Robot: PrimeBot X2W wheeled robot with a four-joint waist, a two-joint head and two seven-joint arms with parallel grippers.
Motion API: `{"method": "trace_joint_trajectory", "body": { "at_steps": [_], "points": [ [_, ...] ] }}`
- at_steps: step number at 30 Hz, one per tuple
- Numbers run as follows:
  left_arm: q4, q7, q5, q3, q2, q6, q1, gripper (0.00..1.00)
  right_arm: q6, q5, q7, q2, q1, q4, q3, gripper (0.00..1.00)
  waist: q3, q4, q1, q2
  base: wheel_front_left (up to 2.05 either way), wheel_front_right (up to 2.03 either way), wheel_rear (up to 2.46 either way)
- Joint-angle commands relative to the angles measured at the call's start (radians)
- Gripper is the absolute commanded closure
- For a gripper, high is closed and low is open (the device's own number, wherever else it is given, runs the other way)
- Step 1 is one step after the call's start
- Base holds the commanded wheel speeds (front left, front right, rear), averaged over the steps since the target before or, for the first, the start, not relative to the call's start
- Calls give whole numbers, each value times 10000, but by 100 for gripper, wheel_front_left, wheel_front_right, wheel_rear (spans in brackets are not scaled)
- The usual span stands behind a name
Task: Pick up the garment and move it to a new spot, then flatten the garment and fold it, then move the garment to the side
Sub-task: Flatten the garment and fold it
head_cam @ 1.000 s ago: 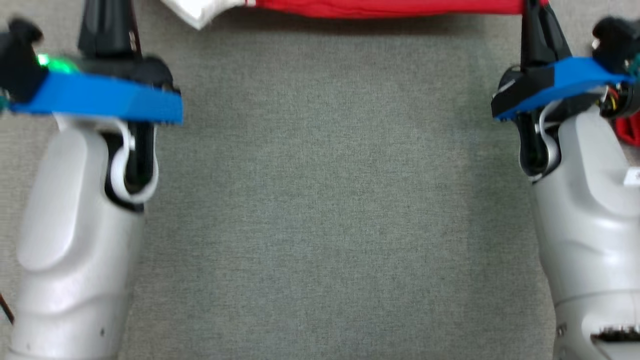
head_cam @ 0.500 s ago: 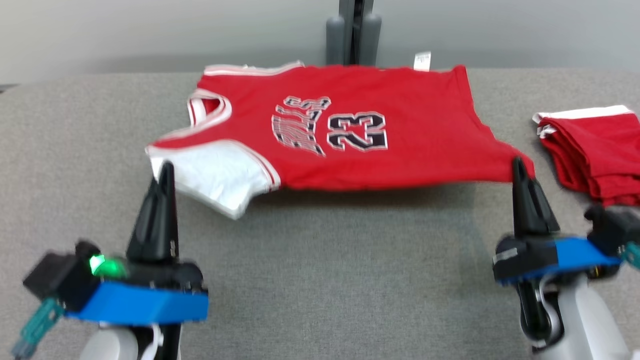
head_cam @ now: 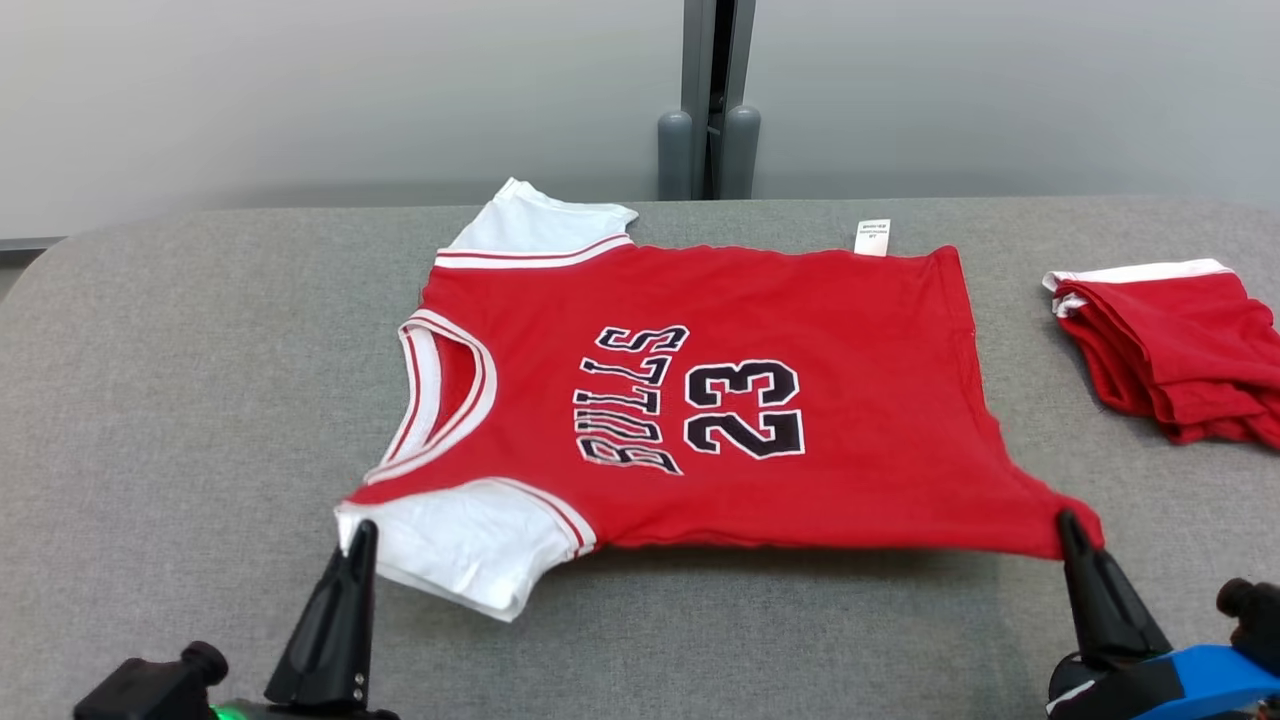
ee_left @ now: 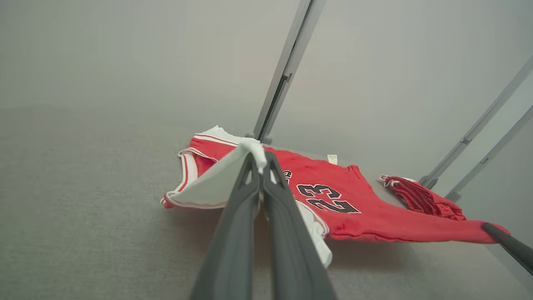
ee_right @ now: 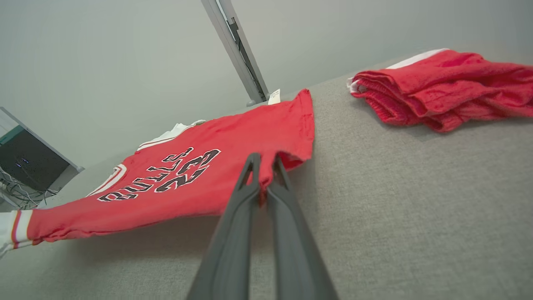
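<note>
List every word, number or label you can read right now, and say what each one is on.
"BULLS": black letters on the chest of the red jersey, running sideways in the head view.
"23": black digits on the same jersey, beside the word.
White tag at the jersey's far edge: printed, too small to read.
Folded red garment: no text visible.

Jersey [ee_left: 374, 218] sleeve — seemingly lifted — in left gripper [ee_left: 260, 160].

Red jersey [head_cam: 820, 400], white sleeves, black "BULLS 23" lettering; red folded shorts [head_cam: 1180, 350], white trim; grey table [head_cam: 180, 400]
</note>
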Motion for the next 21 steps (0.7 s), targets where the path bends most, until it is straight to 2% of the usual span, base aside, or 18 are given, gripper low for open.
{"method": "trace_joint_trajectory", "body": {
  "at_steps": [1,8,12,21],
  "points": [
    [159,48,-127,-37,-31,20,69,100,1,-45,77,-20,113,171,-38,100,14,-14,2,-1,0,0,0],
    [1774,-8,-415,-268,-239,-283,-298,100,1,148,56,-20,-552,2039,356,100,128,-158,2,-1,0,0,0],
    [2224,-139,-471,-299,-346,-454,-631,100,1,176,-82,-18,-851,2600,570,100,152,-196,2,-1,0,0,0],
    [3757,-895,-271,-328,-877,-946,-2964,100,1,476,-668,-21,-2017,3512,838,100,322,-180,2,-1,0,0,0]
  ]
}}
